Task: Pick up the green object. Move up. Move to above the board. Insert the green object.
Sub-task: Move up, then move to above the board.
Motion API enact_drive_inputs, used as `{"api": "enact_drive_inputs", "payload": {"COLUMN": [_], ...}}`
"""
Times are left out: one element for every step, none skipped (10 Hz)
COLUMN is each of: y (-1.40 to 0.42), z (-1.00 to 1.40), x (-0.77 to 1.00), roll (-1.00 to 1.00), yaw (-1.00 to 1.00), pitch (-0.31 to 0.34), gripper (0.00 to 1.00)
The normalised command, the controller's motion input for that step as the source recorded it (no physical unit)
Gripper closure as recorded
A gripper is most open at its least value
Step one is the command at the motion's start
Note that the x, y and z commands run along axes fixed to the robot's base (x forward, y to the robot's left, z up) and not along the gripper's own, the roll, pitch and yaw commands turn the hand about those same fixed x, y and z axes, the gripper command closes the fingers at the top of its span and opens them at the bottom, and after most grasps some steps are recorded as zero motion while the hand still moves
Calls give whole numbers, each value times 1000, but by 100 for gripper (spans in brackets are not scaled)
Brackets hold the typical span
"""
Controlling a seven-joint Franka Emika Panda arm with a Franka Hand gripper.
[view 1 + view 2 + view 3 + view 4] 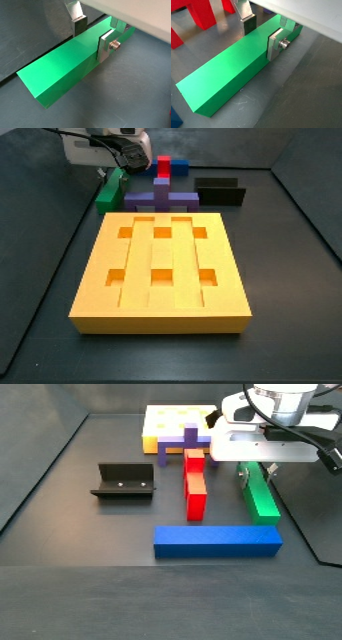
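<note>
A side view shows the board [163, 271] filling the middle of the frame, flat on the dark floor [287, 248], its six square holes empty. Behind it, in the upper left, the green bar [108, 190] lies beside the purple cross block [163, 198], with the red block [163, 166] and the black block [222, 190] further back. In a side view from another angle, the blue block [218, 541] lies across the lower middle, the red bar [197, 484] above it, and the fixture [123, 480] at centre left.

The pickup step seems to be in hand. The claw [93, 35] sits low over the middle of the green bar, its fingers [276, 44] straddling the bar's width; in both wrist views they look near or touching its sides, so I cannot tell whether the grip is made. The bar appears to lie on the floor. Next likely comes a firm squeeze, then a straight lift.
</note>
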Motion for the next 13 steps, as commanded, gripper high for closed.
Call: {"api": "enact_drive_inputs", "payload": {"y": [0, -56, -56, -18, 0, 1, 7, 5, 4, 10, -5, -3, -3], "z": [833, 817, 674, 411, 1400, 1400, 1400, 1400, 1400, 1400, 1400, 689, 277], "x": [0, 20, -17, -19, 0, -9, -45, -40, 15, 30, 17, 11, 19], "roll": [0, -4, 8, 47, 0, 9, 44, 63, 14, 4, 4, 1, -4], "yaw": [0, 23, 25, 17, 0, -2, 3, 8, 3, -2, -1, 3, 3], "pitch": [0, 3, 39, 36, 0, 22, 55, 41, 57, 78, 87, 68, 51], "gripper": [100, 100, 100, 100, 100, 100, 100, 100, 100, 100, 100, 100, 100]}}
